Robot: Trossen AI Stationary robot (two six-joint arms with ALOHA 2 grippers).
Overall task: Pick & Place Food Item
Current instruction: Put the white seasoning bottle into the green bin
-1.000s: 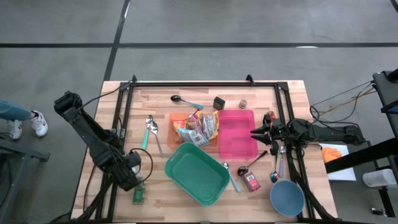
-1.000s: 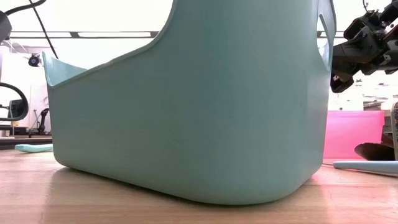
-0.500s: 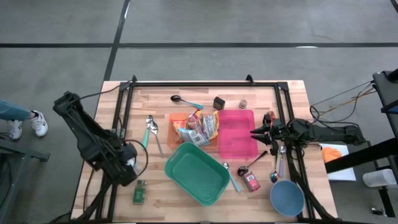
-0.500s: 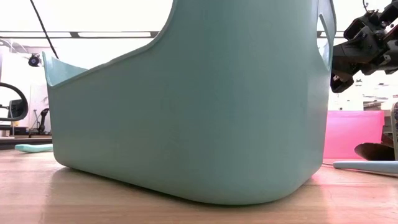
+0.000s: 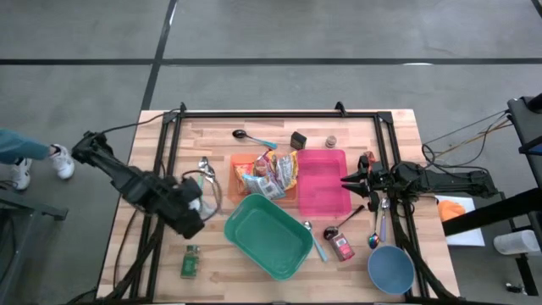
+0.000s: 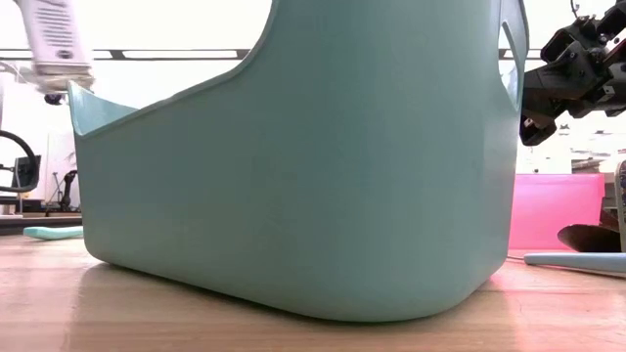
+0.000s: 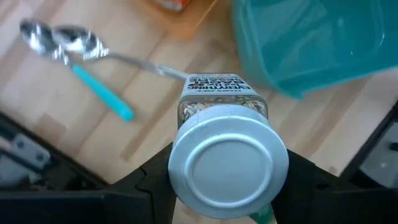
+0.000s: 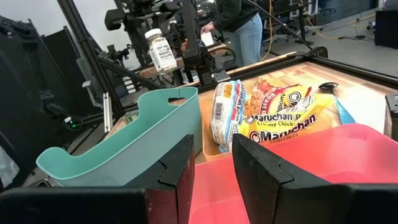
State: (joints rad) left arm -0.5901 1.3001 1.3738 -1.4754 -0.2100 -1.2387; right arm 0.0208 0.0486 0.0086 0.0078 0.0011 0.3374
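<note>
- The left gripper [image 5: 196, 206], left of centre in the high view, is clamped on one spice jar [image 7: 222, 127] with a silver lid, held above the wood beside the teal bin [image 5: 268, 236].
- The right gripper [image 5: 345, 180] hangs at the right edge of the pink tray [image 5: 323, 181]; its fingers stand slightly apart with nothing between them.
- One orange tray [image 5: 244, 166] holds several ramen packets [image 8: 273, 112].
- Two spoons, one with a teal handle [image 7: 74, 50], lie side by side near the jar.
- One blue bowl [image 5: 390, 269] sits at the lower right.
</note>
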